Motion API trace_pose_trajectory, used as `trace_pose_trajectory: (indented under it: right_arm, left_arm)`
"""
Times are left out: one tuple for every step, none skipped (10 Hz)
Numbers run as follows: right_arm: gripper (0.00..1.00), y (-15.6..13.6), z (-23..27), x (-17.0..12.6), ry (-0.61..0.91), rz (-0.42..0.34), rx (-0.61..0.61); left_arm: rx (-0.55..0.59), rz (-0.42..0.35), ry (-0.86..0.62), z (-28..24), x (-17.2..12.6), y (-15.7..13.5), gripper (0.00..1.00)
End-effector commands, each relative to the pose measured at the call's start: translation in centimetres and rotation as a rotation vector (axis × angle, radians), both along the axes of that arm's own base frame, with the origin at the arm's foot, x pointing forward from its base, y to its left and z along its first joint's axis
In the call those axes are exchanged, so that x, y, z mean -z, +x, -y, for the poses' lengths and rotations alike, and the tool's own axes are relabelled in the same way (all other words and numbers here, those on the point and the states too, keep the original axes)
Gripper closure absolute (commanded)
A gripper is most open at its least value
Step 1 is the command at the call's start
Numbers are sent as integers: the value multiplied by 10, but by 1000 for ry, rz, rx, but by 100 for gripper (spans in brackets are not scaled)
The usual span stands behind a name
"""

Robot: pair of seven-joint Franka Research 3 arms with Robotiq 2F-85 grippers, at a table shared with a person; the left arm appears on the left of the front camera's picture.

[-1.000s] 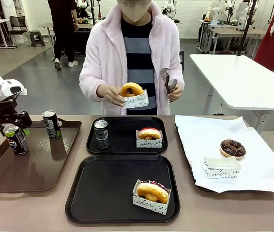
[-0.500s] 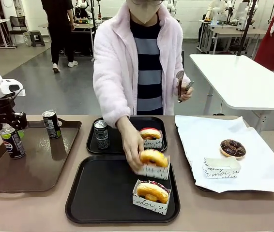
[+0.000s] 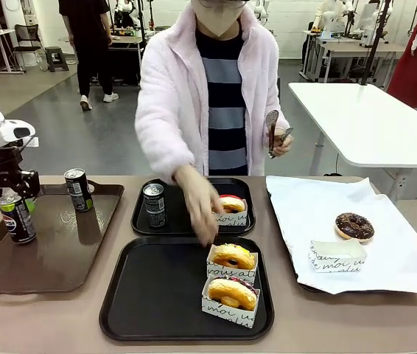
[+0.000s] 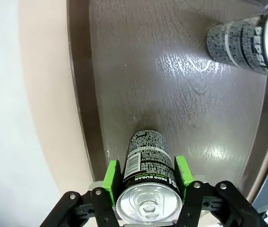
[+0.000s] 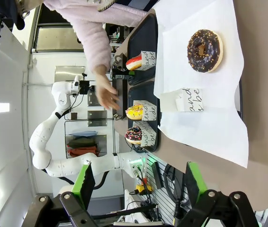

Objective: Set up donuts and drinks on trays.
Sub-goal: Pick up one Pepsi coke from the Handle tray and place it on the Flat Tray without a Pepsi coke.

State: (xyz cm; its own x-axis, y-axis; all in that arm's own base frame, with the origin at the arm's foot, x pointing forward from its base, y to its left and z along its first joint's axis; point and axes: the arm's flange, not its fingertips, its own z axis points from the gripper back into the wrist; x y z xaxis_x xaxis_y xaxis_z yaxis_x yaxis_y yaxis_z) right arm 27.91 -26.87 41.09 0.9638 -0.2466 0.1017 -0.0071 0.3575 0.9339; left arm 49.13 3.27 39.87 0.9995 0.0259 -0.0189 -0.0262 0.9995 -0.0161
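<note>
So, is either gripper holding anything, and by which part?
The left gripper has its jaws clamped on a can just below its top rim. The right gripper is open, holding nothing.

Person's hand (image 3: 201, 210) is motion-blurred over the far tray (image 3: 177, 223), covering part of the red-glazed donut (image 3: 230, 201). In left wrist view the far can (image 4: 247, 40) is cut by the right edge.

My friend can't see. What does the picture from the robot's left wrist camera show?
The left gripper is shut on a dark drink can with a silver top, seen from above. Under it lies a brown tray, where a second can stands farther off.
</note>
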Motion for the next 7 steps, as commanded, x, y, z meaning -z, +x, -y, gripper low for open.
trace_pose_trajectory:
  right_arm:
    - [0,-2,0,0,5,-6,-8]
    - [0,-2,0,0,5,-6,-8]
    - [0,-2,0,0,5,-6,-8]
    - [0,-2,0,0,5,-6,-8]
    - [0,-2,0,0,5,-6,-8]
    - [0,-2,0,0,5,-6,-8]
    - [0,-2,0,0,5,-6,-8]
  left_arm:
    - [113,-6,4,11,-47,-17,85]
    - [183,15,-4,21,-77,-32,85]
    - [248,13,16,35,-107,-55,85]
    - [300,-7,58,47,-129,-73,85]
    - [329,-10,60,55,-146,-87,85]
    - [350,-4,47,60,-158,-94,85]
    - [366,10,49,63,-165,-100,85]
